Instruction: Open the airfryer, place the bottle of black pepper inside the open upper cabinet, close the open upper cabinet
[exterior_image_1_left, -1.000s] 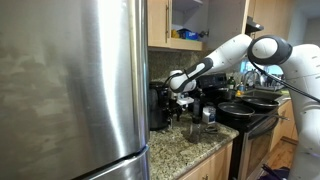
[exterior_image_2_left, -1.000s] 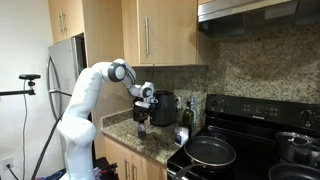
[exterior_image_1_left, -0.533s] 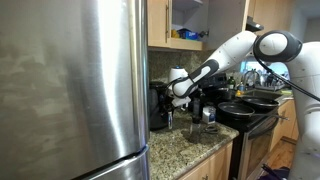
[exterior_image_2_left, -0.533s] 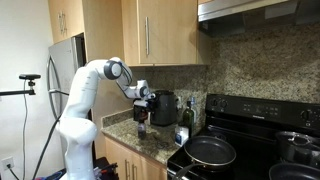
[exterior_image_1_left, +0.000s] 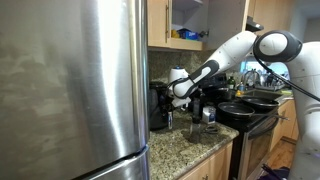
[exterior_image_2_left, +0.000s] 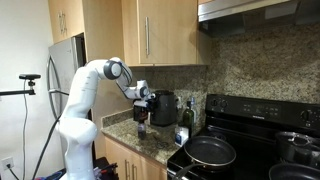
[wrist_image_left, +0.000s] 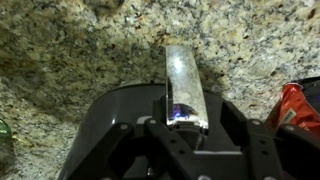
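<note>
Gripper (exterior_image_2_left: 141, 115): mine, pointing down over the granite tabletop (wrist_image_left: 70, 60). It is partly open.
Airfryer (exterior_image_2_left: 165, 107): on the tabletop, just beside my gripper.
Upper cabinet (exterior_image_1_left: 186, 15): open, with yellow and blue items (exterior_image_1_left: 187, 35) on its shelf.

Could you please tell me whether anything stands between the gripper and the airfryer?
Nothing visible does. In an exterior view the gripper hangs just beside the airfryer, with no object in the gap. A small dark bottle stands below the gripper, not between them.
</note>
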